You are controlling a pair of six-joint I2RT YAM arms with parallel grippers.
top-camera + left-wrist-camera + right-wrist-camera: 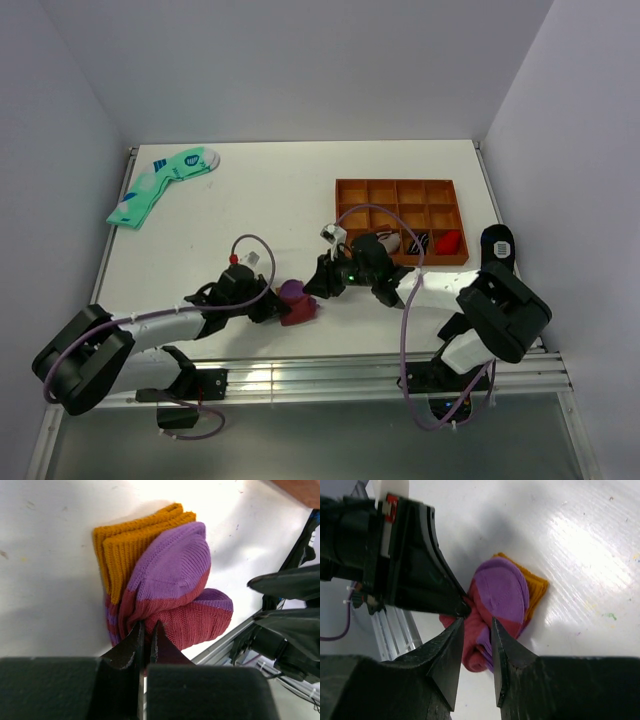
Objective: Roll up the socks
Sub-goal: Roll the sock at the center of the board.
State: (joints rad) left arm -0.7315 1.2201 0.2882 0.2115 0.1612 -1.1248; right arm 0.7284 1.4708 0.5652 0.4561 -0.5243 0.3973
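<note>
**Top view**
- Surface (270, 200): white, walled at the back and both sides.
- Socks (298, 300): one bundle, maroon-red with purple showing. It lies near the front edge, between the two arms.
- Left pincer (278, 306): reaches in from the left, tips at the bundle's left side.
- Right pincer (320, 284): reaches in from the right, just beside the bundle's upper right.
- Tray (399, 183): orange, divided into compartments, right of centre. There are small items in its front row, too small to identify.
- Mint-green socks (160, 186): back left corner, well apart from the bundle.
- Black sock (497, 244): has a white patch and lies at the right edge, beside the tray.

**Left wrist view**
- Socks (165, 590): folded bundle on the surface. The mustard cuffs sit at the upper left with a purple toe layered over them. A second red-and-purple part curls beneath at the lower right.
- Left pincer (146, 634): jaws closed to a sliver, nipping a fold of red knit at the bundle's lower edge.
- Right pincer (255, 600): two black fingers at the right, spread from each other and clear of the bundle.

**Right wrist view**
- Right pincer (477, 642): jaws partway open with nothing clamped. The bundle shows through the gap, beyond the tips.
- Socks (502, 592): purple toe uppermost, mustard cuff edge peeking out at the right, red knit below.
- Left pincer (464, 610): comes in from the upper left, tips buried in the red knit on the bundle's left side.
</note>
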